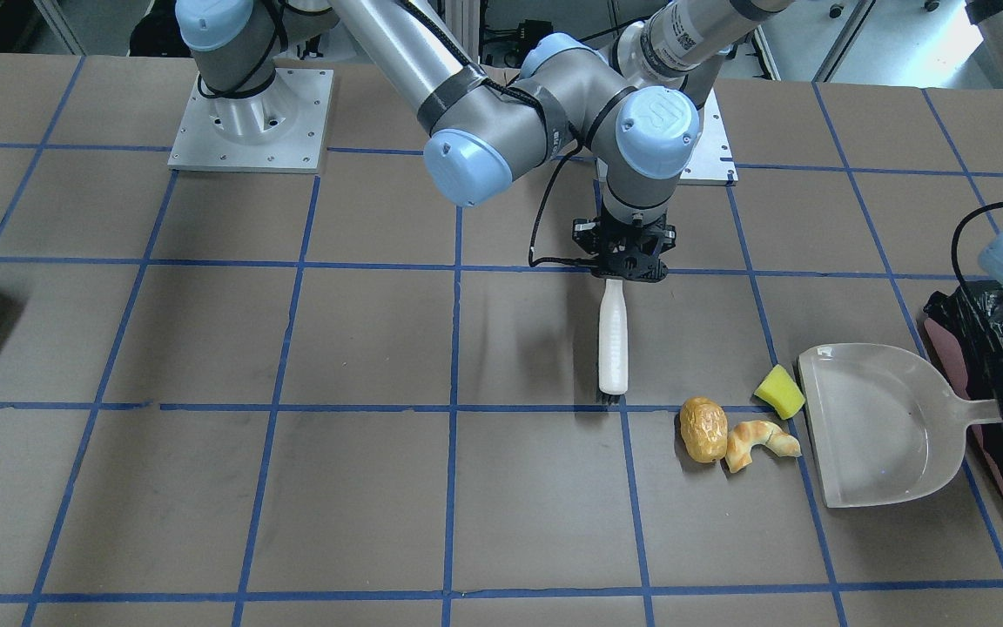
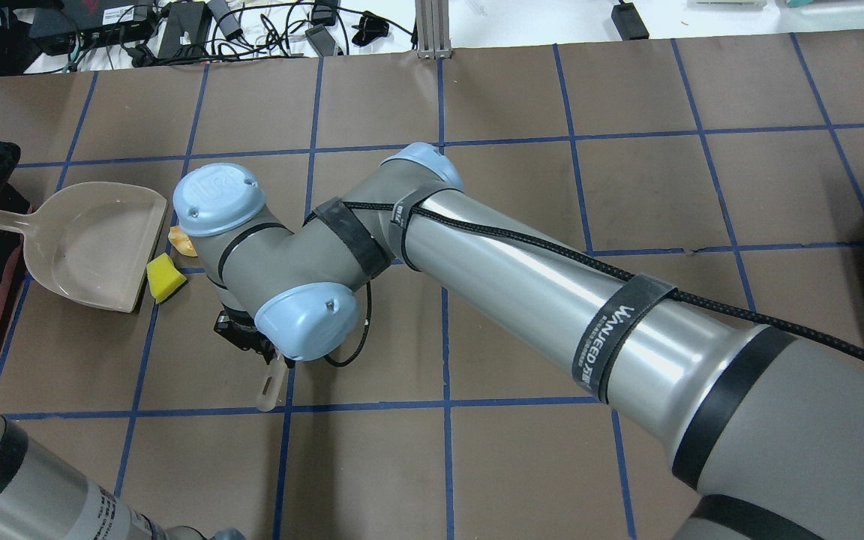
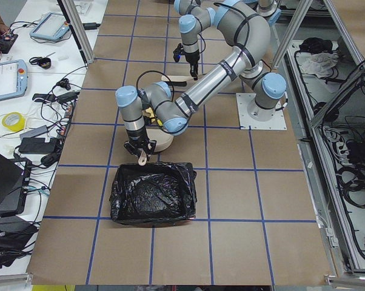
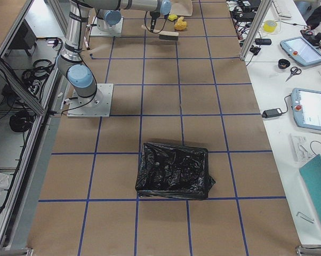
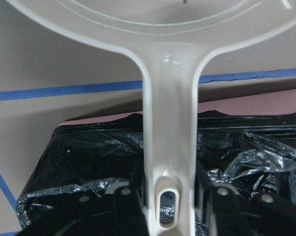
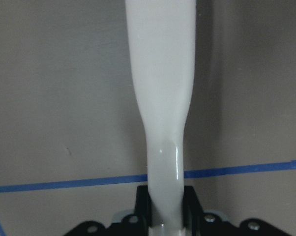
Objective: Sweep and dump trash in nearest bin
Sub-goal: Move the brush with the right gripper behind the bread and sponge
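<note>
Dustpan (image 1: 885,427) lay open toward sponge (image 1: 780,392), roll (image 1: 703,428) and croissant (image 1: 758,444), its handle (image 5: 167,123) clenched in the left tool (image 5: 168,192) above the bin (image 5: 246,147). Right tool (image 1: 623,266) gripped the brush (image 1: 613,340), bristles (image 1: 613,401) short of the roll; best, I thought, to sweep low and straight, pan pressed to the tabletop (image 1: 292,348).

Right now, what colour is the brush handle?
The brush handle is white; front-facing view shows it best.

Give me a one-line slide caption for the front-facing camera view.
Right gripper holds a white brush beside the sponge, bread roll and croissant lying before the dustpan, next to the bin.
</note>
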`<state>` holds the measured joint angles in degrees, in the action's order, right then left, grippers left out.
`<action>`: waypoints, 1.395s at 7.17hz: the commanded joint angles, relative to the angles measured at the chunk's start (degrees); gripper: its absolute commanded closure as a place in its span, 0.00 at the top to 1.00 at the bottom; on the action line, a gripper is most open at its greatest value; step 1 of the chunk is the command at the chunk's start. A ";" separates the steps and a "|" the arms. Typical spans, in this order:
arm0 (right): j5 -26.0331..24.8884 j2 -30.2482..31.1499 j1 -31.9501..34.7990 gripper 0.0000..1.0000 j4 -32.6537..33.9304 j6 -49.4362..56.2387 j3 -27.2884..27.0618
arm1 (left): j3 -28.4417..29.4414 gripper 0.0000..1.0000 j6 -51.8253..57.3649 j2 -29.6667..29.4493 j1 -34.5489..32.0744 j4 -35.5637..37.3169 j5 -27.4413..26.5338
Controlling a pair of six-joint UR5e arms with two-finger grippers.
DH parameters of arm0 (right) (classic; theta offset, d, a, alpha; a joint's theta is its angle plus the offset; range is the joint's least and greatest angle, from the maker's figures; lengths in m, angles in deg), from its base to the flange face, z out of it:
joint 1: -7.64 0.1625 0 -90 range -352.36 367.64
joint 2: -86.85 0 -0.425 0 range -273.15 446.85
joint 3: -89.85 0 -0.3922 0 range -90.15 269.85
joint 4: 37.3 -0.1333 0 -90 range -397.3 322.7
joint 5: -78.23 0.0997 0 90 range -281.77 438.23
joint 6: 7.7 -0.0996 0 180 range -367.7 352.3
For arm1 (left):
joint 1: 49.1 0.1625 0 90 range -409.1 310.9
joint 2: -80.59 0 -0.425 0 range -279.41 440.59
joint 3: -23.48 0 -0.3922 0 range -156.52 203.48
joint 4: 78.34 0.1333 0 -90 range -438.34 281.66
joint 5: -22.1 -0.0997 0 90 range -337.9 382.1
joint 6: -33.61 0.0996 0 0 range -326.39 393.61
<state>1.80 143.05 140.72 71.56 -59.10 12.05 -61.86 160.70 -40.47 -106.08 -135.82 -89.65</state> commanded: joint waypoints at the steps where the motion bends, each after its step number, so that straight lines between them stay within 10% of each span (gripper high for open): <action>1: 1.98 -7.11 1.74 0.00 0.12 -2.91 12.34 | -0.17 0.00 -0.09 -0.14 -0.16 0.00 -0.04; 10: -1.97 -20.85 1.48 0.00 0.56 -4.49 28.29 | -0.17 0.00 -0.44 -1.20 -0.33 0.09 0.05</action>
<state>-0.64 124.32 142.25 72.07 -62.88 36.69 -62.04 160.22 -41.51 -106.40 -135.74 -89.60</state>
